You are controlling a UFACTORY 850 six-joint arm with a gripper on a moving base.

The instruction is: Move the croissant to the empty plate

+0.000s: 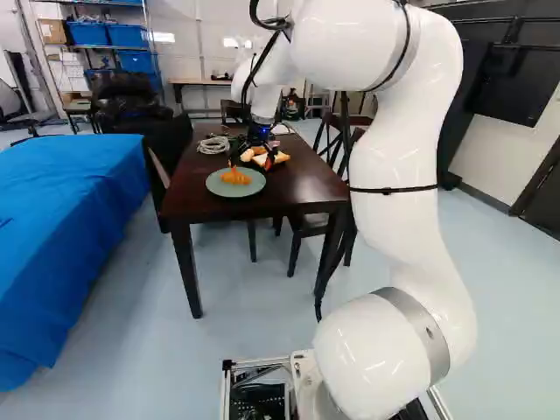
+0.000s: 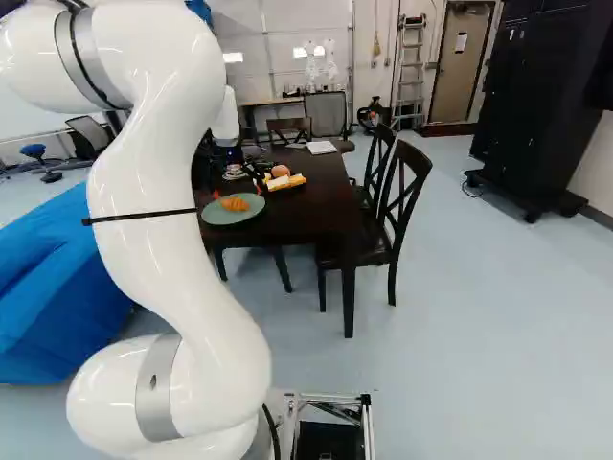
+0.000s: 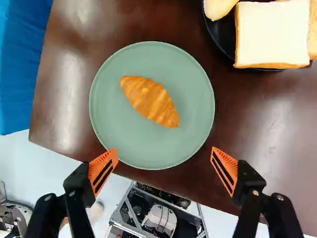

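The gripper [image 1: 253,154] hangs over the dark table in the left base view. In the wrist view the gripper [image 3: 164,151] stands open, its orange-padded fingers wide apart with nothing between them. Ahead of the fingers, the orange-brown croissant [image 3: 149,101] lies on the round green plate [image 3: 158,148], near its middle; the fingers do not touch it. A black plate [image 3: 216,33] beside the green one carries a bread slice [image 3: 271,32] and a pale rounded piece [image 3: 218,7].
The dark table [image 1: 199,203] has chairs [image 2: 395,206] along one side and a coiled cable [image 1: 213,145] farther back. A blue-covered surface [image 1: 66,227] stands to its left. Behind, another robot [image 2: 311,62] appears.
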